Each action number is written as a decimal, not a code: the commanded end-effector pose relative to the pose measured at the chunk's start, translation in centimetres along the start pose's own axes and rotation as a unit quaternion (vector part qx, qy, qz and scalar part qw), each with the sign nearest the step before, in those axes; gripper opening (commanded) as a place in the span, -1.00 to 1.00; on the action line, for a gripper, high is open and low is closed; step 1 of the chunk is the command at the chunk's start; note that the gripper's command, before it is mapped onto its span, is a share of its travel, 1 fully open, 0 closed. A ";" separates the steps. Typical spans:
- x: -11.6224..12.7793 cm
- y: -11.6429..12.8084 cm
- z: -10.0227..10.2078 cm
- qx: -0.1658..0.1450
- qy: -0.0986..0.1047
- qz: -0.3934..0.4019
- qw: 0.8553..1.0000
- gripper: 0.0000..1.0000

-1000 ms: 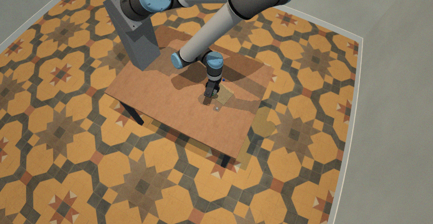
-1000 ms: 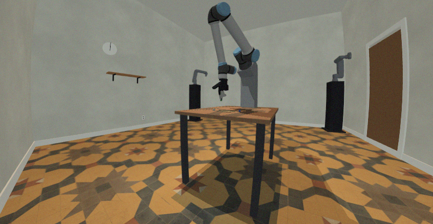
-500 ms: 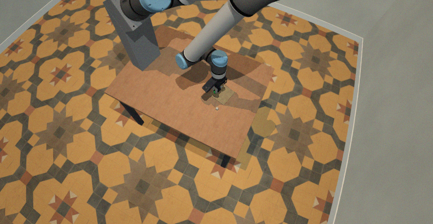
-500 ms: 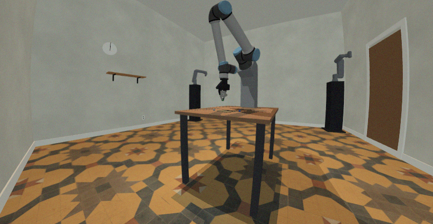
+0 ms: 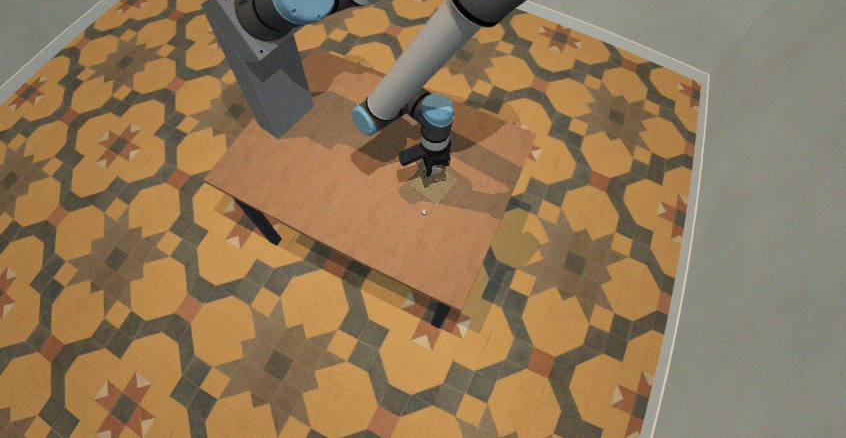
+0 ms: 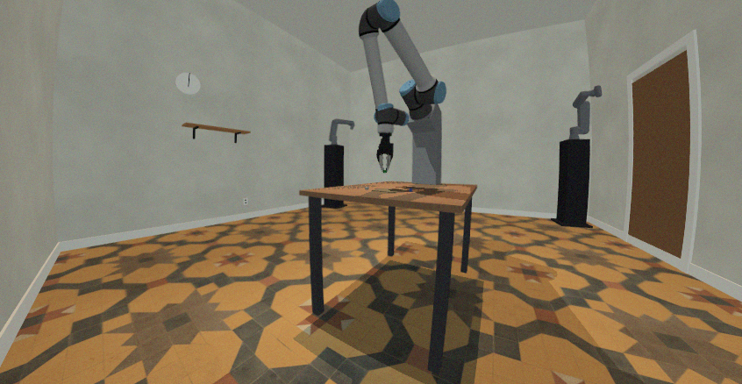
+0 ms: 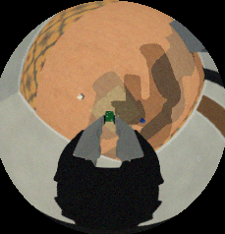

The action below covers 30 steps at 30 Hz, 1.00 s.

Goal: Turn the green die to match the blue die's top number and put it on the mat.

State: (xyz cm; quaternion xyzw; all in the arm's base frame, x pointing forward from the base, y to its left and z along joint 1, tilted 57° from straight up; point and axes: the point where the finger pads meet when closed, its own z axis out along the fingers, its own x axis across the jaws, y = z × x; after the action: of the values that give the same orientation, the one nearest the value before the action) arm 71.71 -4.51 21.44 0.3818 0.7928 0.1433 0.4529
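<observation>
Even soft light, layered arm shadows, fisheye-warped wrist view.

The arm [image 5: 423, 50] is built of pale grey tubes joined by dark grey housings, and each joint is closed by a round light-blue cap. A grey pedestal [image 5: 269, 89] carries it. The black gripper [image 7: 109, 124] is tipped with grey fingers.
</observation>
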 end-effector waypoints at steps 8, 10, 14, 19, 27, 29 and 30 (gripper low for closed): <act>1.0 1.8 -0.3 0.001 -0.003 0.161 0.987 -0.99; 1.1 2.1 -0.3 0.000 -0.003 0.185 0.983 -0.99; 1.3 2.4 -0.3 0.000 -0.003 0.206 0.978 -0.99; 1.6 3.0 -0.4 0.000 -0.003 0.251 0.968 -0.99; 1.8 3.6 -0.5 -0.001 -0.003 0.296 0.955 -0.99; 1.9 3.7 -0.5 -0.001 -0.003 0.303 0.953 -0.99; 1.9 3.7 -0.5 -0.001 -0.003 0.303 0.953 -0.99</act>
State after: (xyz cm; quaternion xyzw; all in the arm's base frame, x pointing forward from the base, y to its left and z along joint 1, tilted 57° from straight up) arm 72.46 -0.75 22.62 0.5984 0.6440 0.2697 0.3931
